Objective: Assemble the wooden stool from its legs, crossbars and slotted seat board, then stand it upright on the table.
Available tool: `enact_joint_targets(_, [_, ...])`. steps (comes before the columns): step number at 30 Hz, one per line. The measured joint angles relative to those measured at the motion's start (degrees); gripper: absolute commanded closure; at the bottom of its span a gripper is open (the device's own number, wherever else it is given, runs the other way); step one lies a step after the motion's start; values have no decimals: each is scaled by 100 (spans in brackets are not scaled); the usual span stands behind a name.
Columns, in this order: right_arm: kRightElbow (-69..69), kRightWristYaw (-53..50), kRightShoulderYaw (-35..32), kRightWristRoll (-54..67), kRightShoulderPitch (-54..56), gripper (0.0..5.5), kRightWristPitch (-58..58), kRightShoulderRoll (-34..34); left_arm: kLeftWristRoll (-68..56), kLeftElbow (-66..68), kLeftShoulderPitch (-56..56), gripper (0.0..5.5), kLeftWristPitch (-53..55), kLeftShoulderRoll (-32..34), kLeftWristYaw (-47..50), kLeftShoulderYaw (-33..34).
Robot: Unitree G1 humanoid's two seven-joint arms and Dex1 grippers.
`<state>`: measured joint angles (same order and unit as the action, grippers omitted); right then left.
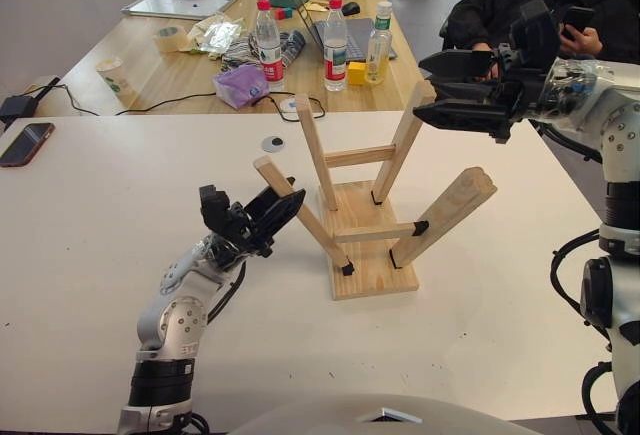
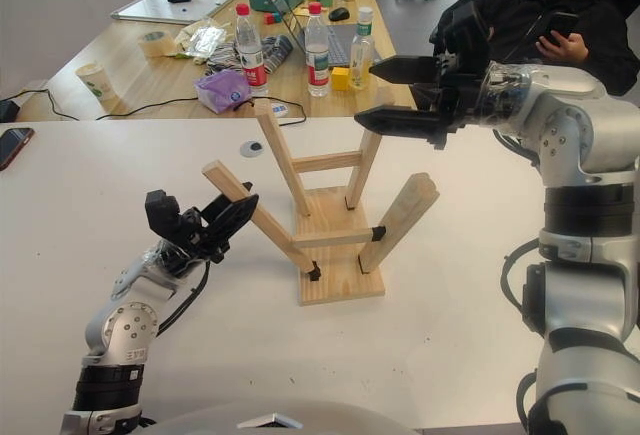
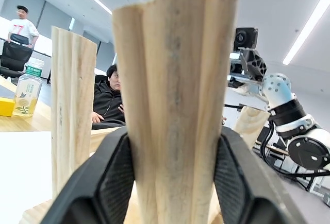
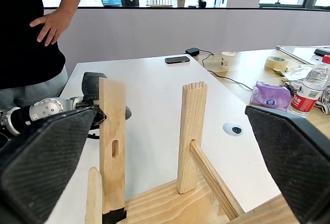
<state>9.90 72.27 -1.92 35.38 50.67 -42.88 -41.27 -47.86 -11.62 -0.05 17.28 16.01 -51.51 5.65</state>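
Note:
The wooden stool lies upside down on the white table (image 1: pixel 120 215), with its seat board (image 1: pixel 378 277) flat and its legs pointing up, joined by crossbars (image 1: pixel 358 155). My left gripper (image 1: pixel 284 202) is shut on the upper end of the front left leg (image 1: pixel 310 223). In the left wrist view its fingers (image 3: pixel 111 183) press both sides of that leg (image 3: pixel 175 105). My right gripper (image 1: pixel 420 86) is open at the top of the back right leg (image 1: pixel 398 153), one finger above it and one below. The right wrist view has the fingers (image 4: pixel 46 162) wide apart.
A phone (image 1: pixel 25 143) lies at the white table's left edge and a round cable grommet (image 1: pixel 272 143) sits behind the stool. The wooden table behind holds bottles (image 1: pixel 336 30), a purple bag (image 1: pixel 240 85) and a laptop. A seated person is at the back right.

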Motion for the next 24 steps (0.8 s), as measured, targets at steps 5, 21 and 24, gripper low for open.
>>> enact_joint_targets(5, [-24, 4, 10, 4, 0, 10, -26, 0, 176, -308, 13, 346, 46, 316, -177, -267])
enact_joint_targets(21, [-201, -4, 5, 59, -97, 10, -208, 7, 739, -433, -325, 346, -31, 1175, -541, -644])
enact_joint_targets(24, [-217, -9, -29, 79, -97, 10, -245, 7, 897, -432, -335, 346, -21, 1333, -536, -657])
